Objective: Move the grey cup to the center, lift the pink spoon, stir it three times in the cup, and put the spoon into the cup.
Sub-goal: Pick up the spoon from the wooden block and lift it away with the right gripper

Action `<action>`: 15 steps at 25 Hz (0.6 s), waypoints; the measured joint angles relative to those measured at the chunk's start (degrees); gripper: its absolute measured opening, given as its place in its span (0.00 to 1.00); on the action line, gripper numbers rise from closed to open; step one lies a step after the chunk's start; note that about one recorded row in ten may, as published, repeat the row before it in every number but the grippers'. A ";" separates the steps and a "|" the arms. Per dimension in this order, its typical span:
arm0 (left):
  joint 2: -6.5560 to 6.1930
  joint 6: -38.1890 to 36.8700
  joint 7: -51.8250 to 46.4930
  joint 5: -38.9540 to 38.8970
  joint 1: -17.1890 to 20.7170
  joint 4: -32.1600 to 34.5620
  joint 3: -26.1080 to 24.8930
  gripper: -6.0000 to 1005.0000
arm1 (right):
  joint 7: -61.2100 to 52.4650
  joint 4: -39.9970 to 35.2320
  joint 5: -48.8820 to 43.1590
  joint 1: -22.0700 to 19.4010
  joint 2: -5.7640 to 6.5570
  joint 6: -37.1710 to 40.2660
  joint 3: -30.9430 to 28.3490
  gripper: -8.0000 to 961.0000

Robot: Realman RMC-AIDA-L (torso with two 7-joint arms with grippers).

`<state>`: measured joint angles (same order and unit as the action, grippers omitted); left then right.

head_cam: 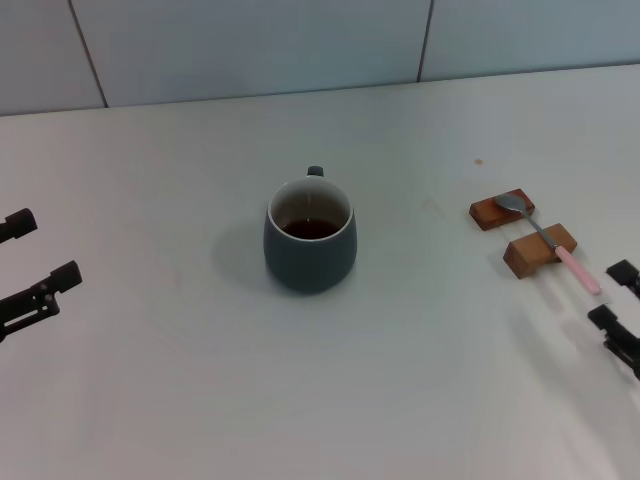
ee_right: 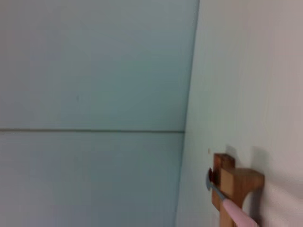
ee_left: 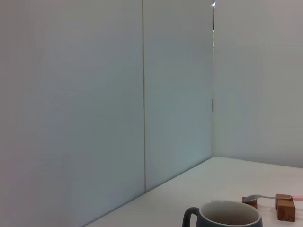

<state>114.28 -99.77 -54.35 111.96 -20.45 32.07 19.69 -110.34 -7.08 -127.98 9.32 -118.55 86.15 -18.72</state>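
Pink spoon [head_cam: 556, 245] across two wooden blocks [head_cam: 540, 250], right of grey cup [head_cam: 310, 236].

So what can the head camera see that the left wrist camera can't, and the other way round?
Only the head view shows both claws, open: the left claw at the table's left edge, the right claw near the spoon's handle end. It also shows dark residue inside the grey cup. Only the left wrist view shows the tall wall corner. Both show the cup, and the pink spoon lying across two wooden blocks on the white table.
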 joint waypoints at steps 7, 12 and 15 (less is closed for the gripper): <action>0.04 -0.10 0.02 -0.28 0.40 0.01 0.00 0.82 | -0.09 -0.80 0.00 0.89 0.12 -0.45 0.56 0.83; 0.01 -0.84 0.04 -1.54 1.03 0.01 0.00 0.82 | -0.55 -0.91 0.25 0.86 0.16 -1.15 0.33 0.83; -0.01 -1.18 0.03 -1.63 1.11 0.01 0.00 0.82 | -0.59 -0.92 0.30 1.04 0.17 -1.47 0.31 0.83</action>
<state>114.27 -100.95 -54.33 110.32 -19.35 32.08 19.69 -110.93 -8.00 -127.68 10.37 -118.38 84.68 -18.41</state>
